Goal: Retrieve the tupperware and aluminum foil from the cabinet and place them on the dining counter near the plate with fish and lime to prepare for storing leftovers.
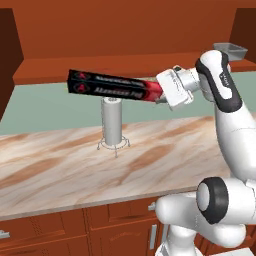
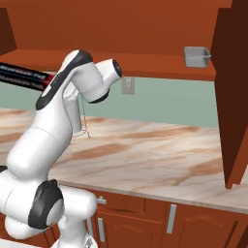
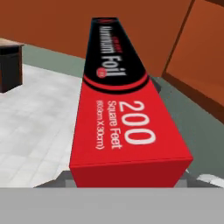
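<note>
The gripper (image 1: 161,95) is closed on the red end of the aluminum foil (image 1: 111,86), which hangs level in the air above the paper-towel roll (image 1: 111,121). The tupperware (image 2: 196,56) sits on the cabinet (image 2: 145,63) shelf at about 2 o'clock. The carrying step seems in hand; next the base probably must drive to the dining counter.
</note>
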